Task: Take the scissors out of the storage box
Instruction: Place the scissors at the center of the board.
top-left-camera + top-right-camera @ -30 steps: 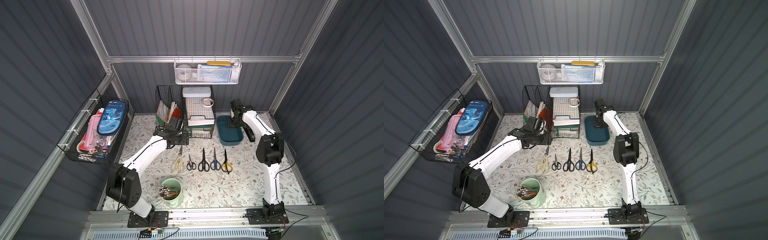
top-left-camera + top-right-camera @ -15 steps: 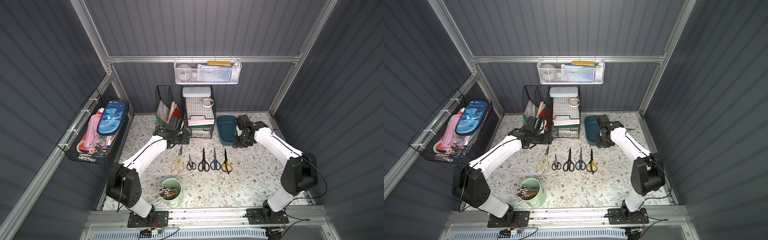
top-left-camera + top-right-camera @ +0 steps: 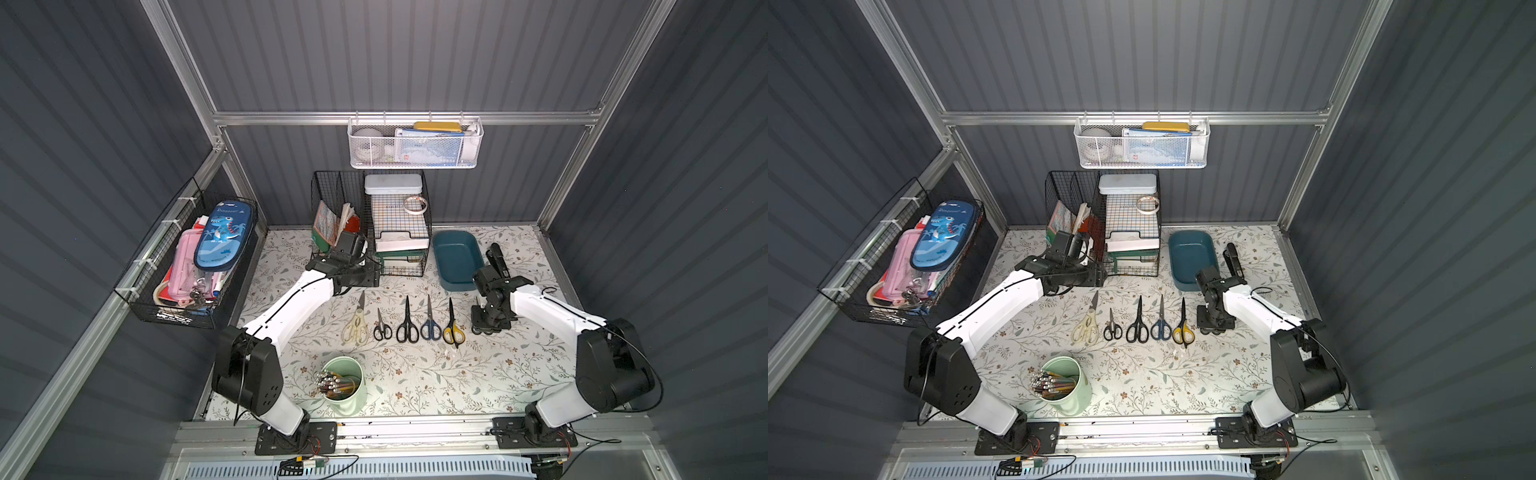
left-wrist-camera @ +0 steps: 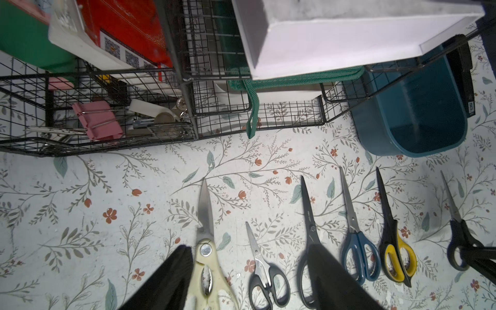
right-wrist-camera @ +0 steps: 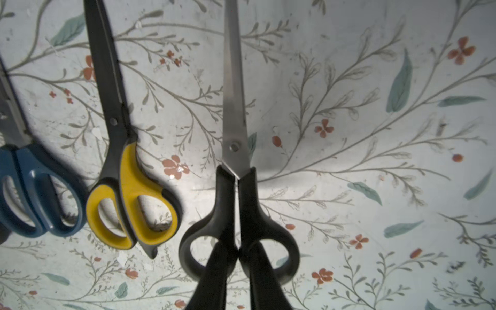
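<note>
- R pincer is gripping the sixth pair of scissors: black handles, bare steel blades. Fingers are pinching the bar btwn the two finger loops, jaws nearly together.
- This pair is sitting at the R end of the row, blades pointing toward the back wall, parallel w/ the others. Can't tell if it's touching the desk or hanging just above.
- Five other pairs are lying side by side on the desk, handles toward the robot: cream-handled pair, small black pair, long black pair, blue-handled pair, yellow-and-black pair.
- Storage box is sitting at the back of the desk, just beside the wire organiser and apart from the row. Black stapler is lying along its other side.
- L pincer is hanging open, gripping nothing. In its wrist view the jaws are standing wide over the handle ends of the cream-handled, small black and long black pairs.
- Green cup of pencils is standing near the front edge.
</note>
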Available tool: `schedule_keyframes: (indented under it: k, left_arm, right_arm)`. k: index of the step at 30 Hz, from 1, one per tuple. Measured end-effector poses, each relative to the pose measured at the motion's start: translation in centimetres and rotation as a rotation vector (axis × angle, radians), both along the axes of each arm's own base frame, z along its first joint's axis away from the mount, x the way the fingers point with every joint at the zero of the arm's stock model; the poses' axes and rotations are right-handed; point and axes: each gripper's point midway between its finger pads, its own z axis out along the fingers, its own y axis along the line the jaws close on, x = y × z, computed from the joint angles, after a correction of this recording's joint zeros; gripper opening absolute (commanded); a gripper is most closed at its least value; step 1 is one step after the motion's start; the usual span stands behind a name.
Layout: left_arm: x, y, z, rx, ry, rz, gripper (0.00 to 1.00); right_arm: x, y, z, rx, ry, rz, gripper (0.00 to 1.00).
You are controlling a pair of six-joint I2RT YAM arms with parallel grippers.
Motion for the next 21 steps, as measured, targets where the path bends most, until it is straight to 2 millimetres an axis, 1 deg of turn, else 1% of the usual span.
schedule_keyframes:
  k: [7, 9, 10, 12, 15, 19, 21]
  left_arm:
    - [0.1, 0.1, 0.1, 0.008, -0.004, 0.002, 0.73]
    - [0.0, 0.2, 0.1, 0.011, -0.002, 0.004, 0.73]
    - [0.0, 0.2, 0.1, 0.013, -0.002, 0.005, 0.73]
    - [0.0, 0.3, 0.0, 0.017, 0.001, 0.007, 0.73]
    - [-0.1, 0.4, 0.0, 0.022, 0.003, 0.009, 0.73]
    - [-0.2, 0.6, -0.2, 0.03, 0.008, 0.013, 0.73]
    - [-0.2, 0.6, -0.1, 0.032, 0.008, 0.015, 0.74]
  right_arm:
    - [0.6, 0.3, -3.2, -0.02, 0.067, -0.002, 0.03]
    - [0.9, 0.4, -3.7, -0.024, 0.077, -0.001, 0.04]
    - [1.1, 0.4, -3.7, -0.025, 0.082, 0.002, 0.07]
    - [1.5, 0.6, -3.7, -0.024, 0.077, 0.003, 0.15]
    - [1.8, 0.7, -3.7, -0.023, 0.074, 0.01, 0.34]
    - [1.8, 0.6, -3.6, -0.024, 0.073, 0.009, 0.46]
    - [1.8, 0.6, -3.1, -0.025, 0.064, 0.01, 0.51]
